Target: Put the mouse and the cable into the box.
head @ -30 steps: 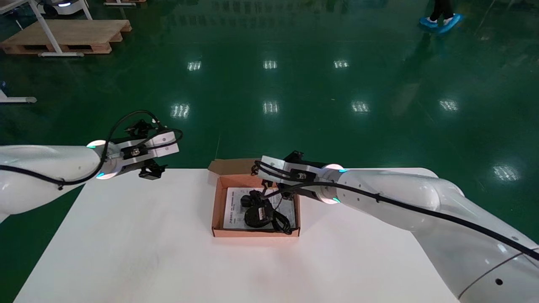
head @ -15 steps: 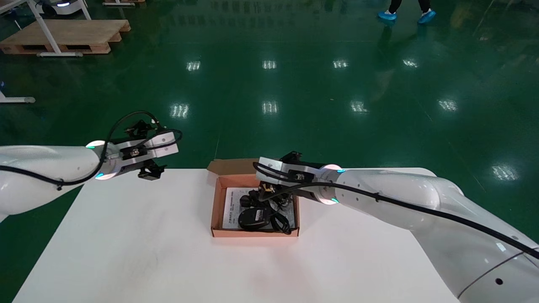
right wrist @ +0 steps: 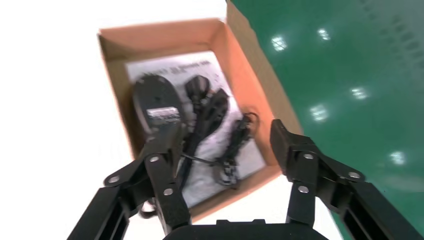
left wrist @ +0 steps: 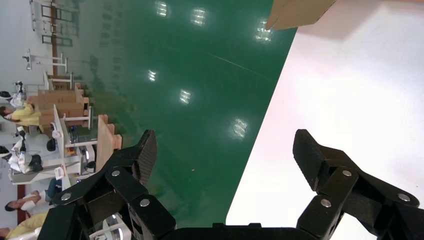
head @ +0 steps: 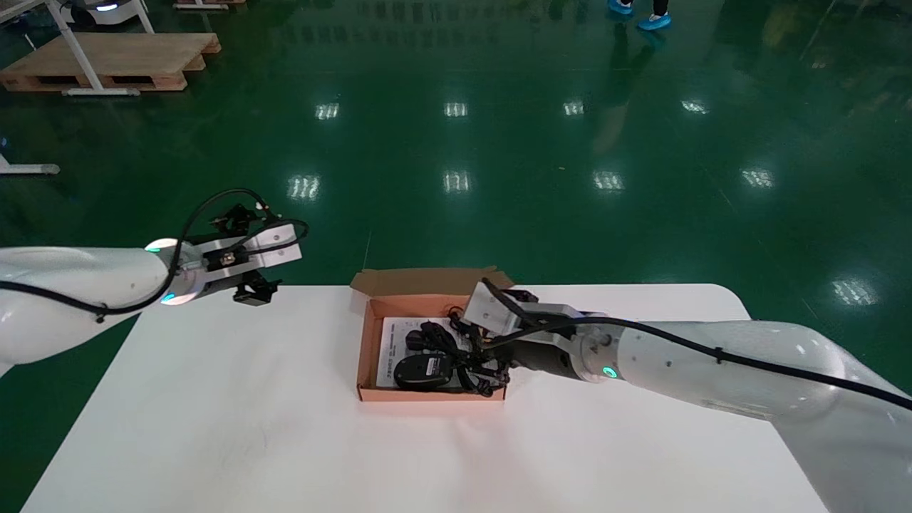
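The open brown cardboard box (head: 366, 345) sits mid-table with a white leaflet on its floor. Inside it lies the black mouse (head: 420, 370), label side up, beside the coiled black cable (head: 467, 349). My right gripper (head: 491, 360) hovers low over the box's right side, open and holding nothing. In the right wrist view the mouse (right wrist: 155, 102) and the cable (right wrist: 207, 107) rest on the leaflet (right wrist: 172, 67), just beyond the right gripper (right wrist: 227, 132). My left gripper (head: 253, 292) is parked open above the table's far left corner, empty (left wrist: 226, 149).
The white table (head: 249, 413) is bare around the box. The box flap (head: 399, 280) folds outward at the far side. Past the table's far edge is the green floor (head: 456, 142); a wooden pallet (head: 107, 60) lies far back left.
The mouse has gone from tilted under the right gripper to lying flat in the box. The right arm has swung from the box's far side to its right side. The left arm is still.
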### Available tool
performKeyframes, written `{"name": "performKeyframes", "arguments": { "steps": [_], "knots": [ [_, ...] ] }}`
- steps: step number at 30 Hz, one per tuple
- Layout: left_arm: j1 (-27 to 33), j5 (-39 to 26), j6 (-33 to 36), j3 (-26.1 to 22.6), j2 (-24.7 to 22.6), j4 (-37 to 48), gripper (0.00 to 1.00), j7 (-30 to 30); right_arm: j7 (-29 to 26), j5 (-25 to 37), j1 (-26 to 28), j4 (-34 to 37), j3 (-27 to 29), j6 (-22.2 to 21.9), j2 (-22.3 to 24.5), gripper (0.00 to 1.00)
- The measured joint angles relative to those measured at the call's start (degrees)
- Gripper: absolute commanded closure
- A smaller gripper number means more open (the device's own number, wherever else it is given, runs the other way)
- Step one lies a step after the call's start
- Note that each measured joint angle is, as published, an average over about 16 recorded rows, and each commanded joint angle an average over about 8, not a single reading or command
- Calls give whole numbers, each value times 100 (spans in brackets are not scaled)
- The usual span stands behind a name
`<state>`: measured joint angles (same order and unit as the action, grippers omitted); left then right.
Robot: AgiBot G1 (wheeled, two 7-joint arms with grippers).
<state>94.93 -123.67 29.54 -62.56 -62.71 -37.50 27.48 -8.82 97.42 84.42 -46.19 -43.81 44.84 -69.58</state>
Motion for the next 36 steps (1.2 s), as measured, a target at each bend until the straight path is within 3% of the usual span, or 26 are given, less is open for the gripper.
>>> {"name": "performKeyframes", "arguments": {
  "steps": [10, 36],
  "knots": [
    [-294, 719, 494, 411, 245, -320, 0, -146, -40, -1151, -473, -567, 576, 846, 716, 0],
    [-1738, 4259, 2923, 2424, 1443, -1880, 0, -870, -144, -4144, -1705, -2043, 2072, 3047, 2578, 0]
  ]
}}
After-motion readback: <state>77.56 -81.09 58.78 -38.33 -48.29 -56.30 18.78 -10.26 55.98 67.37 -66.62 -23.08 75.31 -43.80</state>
